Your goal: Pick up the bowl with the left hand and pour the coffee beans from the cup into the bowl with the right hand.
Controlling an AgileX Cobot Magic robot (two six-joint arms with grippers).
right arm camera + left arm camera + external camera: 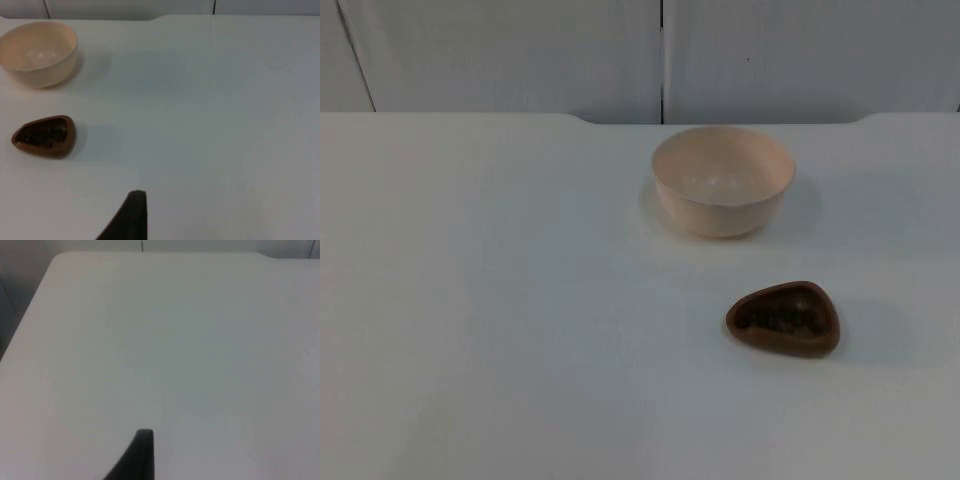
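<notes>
Nothing is grasped yet: the empty bowl [722, 180] stands near the wall, the cup [783, 318] with beans just before it. Whether the grippers are open, I cannot tell; the left gripper must first reach the bowl

White table [470, 300], cream bowl [722, 180] upright, brown cup [783, 318] of coffee beans [782, 313] nearby

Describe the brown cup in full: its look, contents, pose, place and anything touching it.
The brown cup is a small, low, rounded-triangular vessel that looks like wood or glazed ceramic, with no handle visible. It stands upright on the white table, holding dark coffee beans that lie below its rim. It sits nearer the camera than the cream bowl, apart from it. Nothing but the table touches it.
</notes>
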